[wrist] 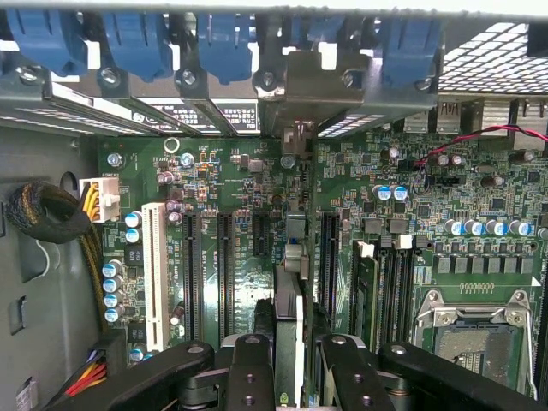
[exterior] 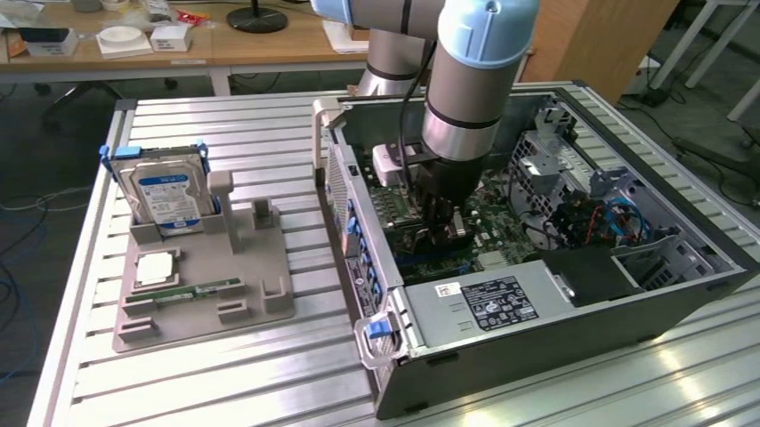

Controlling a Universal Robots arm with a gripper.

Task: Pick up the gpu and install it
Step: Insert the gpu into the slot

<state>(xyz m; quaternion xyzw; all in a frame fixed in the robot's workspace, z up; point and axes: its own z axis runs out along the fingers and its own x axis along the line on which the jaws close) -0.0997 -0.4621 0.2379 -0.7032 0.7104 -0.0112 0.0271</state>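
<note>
- Gripper [wrist: 289, 364] fingers [wrist: 250, 372] are seen clenched on the gpu [wrist: 289, 300], which is held edge-on between them, so the card appears from the wrist view as a thin dark blade running up toward its silvery bracket [wrist: 300, 90] at the rear wall of the case.
- Card orientation is judged deliberate: held on edge and in line with the long black expansion slots [wrist: 224, 265], so that its connector edge can meet a slot on the motherboard [wrist: 479, 214].
- Bracket end is seen against the row of rear openings beneath the blue retention clips [wrist: 224, 43], seemingly so that the metal tab can line up with 1 of those openings.
- Whether the card is fully seated or merely resting above its slot cannot be told.
- In the exterior view the arm [exterior: 469, 80] is lowered straight down into the open computer case [exterior: 594, 294], with the gripper close over the board.
- On the grey parts tray [exterior: 238, 294], at the exterior view's left, a silver hard drive [exterior: 166, 200] with a blue-white label is stood upright and a green RAM stick [exterior: 196, 290] is laid flat; both sit well apart from the case.
</note>
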